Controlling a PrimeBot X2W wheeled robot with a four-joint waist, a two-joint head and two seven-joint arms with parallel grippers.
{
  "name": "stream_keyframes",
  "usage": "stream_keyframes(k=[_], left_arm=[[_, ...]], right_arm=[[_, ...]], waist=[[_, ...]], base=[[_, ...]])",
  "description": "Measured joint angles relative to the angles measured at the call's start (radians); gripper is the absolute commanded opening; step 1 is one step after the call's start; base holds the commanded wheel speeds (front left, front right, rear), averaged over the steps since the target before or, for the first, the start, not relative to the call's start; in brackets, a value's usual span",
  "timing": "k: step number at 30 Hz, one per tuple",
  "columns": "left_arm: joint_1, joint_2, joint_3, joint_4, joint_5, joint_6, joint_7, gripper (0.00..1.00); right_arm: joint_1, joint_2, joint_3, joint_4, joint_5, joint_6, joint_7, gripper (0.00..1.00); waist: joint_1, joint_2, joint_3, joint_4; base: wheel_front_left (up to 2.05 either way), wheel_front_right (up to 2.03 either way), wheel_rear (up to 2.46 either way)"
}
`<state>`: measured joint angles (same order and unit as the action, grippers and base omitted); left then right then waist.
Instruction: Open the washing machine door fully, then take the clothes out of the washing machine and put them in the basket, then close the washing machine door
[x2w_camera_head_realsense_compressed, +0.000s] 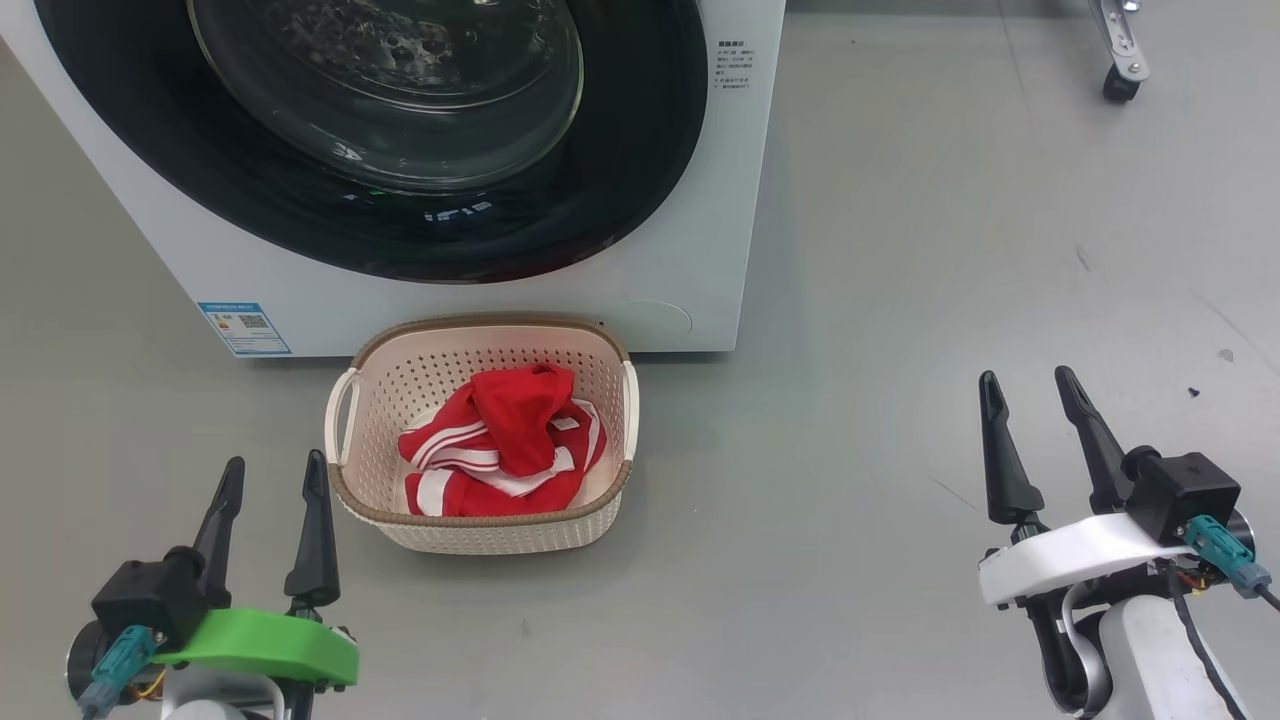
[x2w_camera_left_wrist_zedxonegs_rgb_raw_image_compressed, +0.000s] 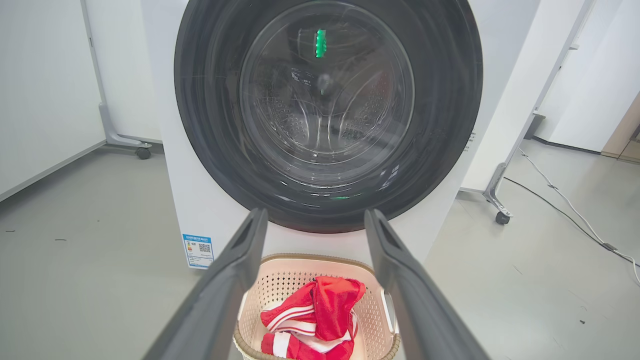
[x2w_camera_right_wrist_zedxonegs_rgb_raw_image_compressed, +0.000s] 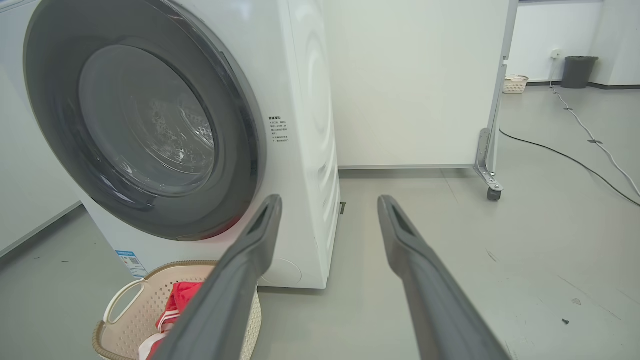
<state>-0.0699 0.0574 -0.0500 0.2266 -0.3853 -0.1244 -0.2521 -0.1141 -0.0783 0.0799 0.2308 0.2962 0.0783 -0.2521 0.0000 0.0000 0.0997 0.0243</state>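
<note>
The left gripper (x2w_camera_head_realsense_compressed: 276, 460) and the right gripper (x2w_camera_head_realsense_compressed: 1025, 375) both stand spread wide, holding nothing. The clothes (x2w_camera_head_realsense_compressed: 500, 440) lie heaped in the basket (x2w_camera_head_realsense_compressed: 480, 325), which sits on the floor (x2w_camera_head_realsense_compressed: 900, 300) just before the washing machine (x2w_camera_head_realsense_compressed: 700, 200), below the closed washing machine door (x2w_camera_head_realsense_compressed: 620, 180). The left gripper is near the basket, the right gripper well apart.

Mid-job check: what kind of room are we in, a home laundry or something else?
Probably a lab or test space, not a home: the washing machine sits on a bare grey floor, with white partition panels on castors beside it and a cable trailing across the floor.
</note>
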Motion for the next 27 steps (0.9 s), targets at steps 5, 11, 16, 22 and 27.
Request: stream_keyframes(k=[5, 11, 16, 22, 27], left_arm=[[0.000, 0.000, 0.000, 0.000, -0.001, 0.000, 0.000, 1.00], [0.000, -0.001, 0.000, -0.002, -0.001, 0.000, 0.000, 1.00], [0.000, -0.002, 0.000, -0.003, -0.001, 0.000, 0.000, 1.00], [0.000, -0.003, -0.002, -0.011, -0.011, 0.000, 0.000, 1.00], [0.005, -0.009, -0.008, 0.004, -0.015, 0.000, 0.004, 0.00]], right_arm=[[0.000, 0.002, -0.002, 0.000, 0.000, 0.002, 0.000, 1.00], [0.000, 0.005, -0.006, 0.000, -0.007, 0.003, 0.000, 1.00], [0.000, 0.008, -0.007, 0.000, -0.007, 0.009, 0.000, 1.00], [0.000, 0.009, -0.009, 0.000, -0.009, 0.009, 0.000, 1.00], [0.005, 0.016, -0.008, 0.019, -0.010, 0.013, 0.001, 0.00]], waist=[[0.0000, 0.0000, 0.001, 0.000], [0.0000, 0.0000, 0.003, -0.001], [0.0000, 0.0000, 0.004, -0.001], [0.0000, 0.0000, 0.007, 0.000], [0.0000, 0.0000, 0.008, 0.000]], base=[[0.00, 0.00, 0.00], [0.00, 0.00, 0.00], [0.00, 0.00, 0.00], [0.00, 0.00, 0.00], [0.00, 0.00, 0.00]])
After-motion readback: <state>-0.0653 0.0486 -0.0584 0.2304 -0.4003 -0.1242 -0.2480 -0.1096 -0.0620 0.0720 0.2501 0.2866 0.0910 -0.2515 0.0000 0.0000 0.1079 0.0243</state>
